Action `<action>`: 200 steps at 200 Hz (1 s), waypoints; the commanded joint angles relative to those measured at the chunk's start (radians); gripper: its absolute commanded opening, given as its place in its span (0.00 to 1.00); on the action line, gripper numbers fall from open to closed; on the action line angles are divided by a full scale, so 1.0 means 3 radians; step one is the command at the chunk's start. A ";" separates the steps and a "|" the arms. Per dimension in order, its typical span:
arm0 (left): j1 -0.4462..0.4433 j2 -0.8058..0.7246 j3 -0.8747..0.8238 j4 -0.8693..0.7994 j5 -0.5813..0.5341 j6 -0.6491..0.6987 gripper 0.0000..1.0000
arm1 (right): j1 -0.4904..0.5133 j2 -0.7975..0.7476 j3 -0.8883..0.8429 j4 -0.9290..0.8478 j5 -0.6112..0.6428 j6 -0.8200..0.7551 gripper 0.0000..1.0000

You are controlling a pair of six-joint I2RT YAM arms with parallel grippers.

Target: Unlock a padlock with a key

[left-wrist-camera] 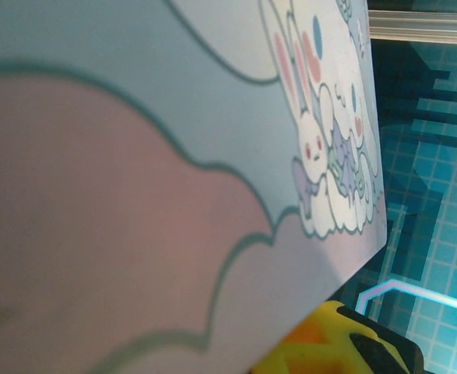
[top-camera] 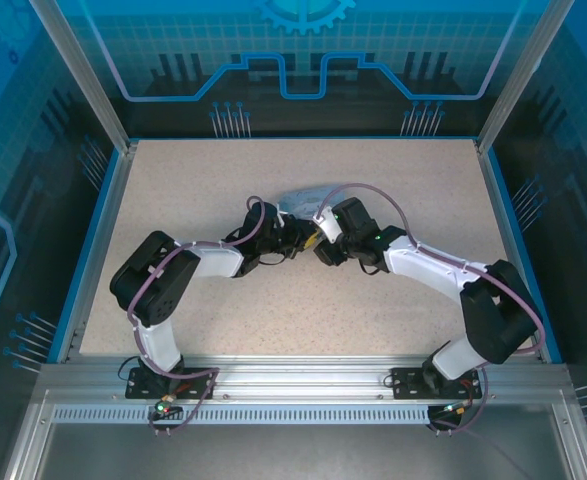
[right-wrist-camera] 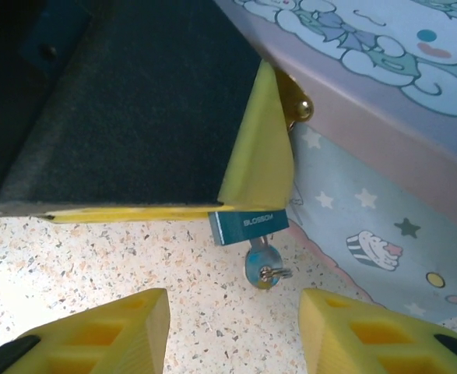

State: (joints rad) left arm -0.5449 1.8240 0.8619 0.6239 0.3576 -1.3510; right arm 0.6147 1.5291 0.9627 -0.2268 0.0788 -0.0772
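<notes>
Padlock (right-wrist-camera: 247,226) hangs off tin (right-wrist-camera: 384,156) clenched by left tool (top-camera: 293,237), ahead of released right tool (right-wrist-camera: 232,327).

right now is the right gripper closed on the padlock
No, the right gripper stands open with nothing between its fingers, and the padlock hangs ahead of it, untouched.

I've got a pastel cartoon tin box (top-camera: 301,196) near the middle of the speckled bench (top-camera: 413,180), well off every edge.
</notes>
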 commanded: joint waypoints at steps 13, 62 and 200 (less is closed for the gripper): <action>0.0032 -0.0132 0.0123 -0.0018 0.0143 0.0055 0.00 | 0.0027 0.0084 -0.0030 0.0152 0.0085 -0.0054 0.48; 0.0032 -0.0132 0.0169 -0.0062 0.0160 0.0070 0.00 | 0.0027 0.0203 0.0013 0.0172 0.0105 -0.0075 0.48; 0.0042 -0.0117 0.0139 -0.0096 0.0173 0.0106 0.00 | -0.0059 0.0226 0.0142 0.0106 -0.0266 0.0022 0.02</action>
State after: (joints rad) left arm -0.5381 1.8236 0.8860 0.5728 0.3866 -1.3319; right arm 0.6006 1.6104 0.9634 -0.1940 0.0967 -0.0818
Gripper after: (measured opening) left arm 0.131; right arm 0.077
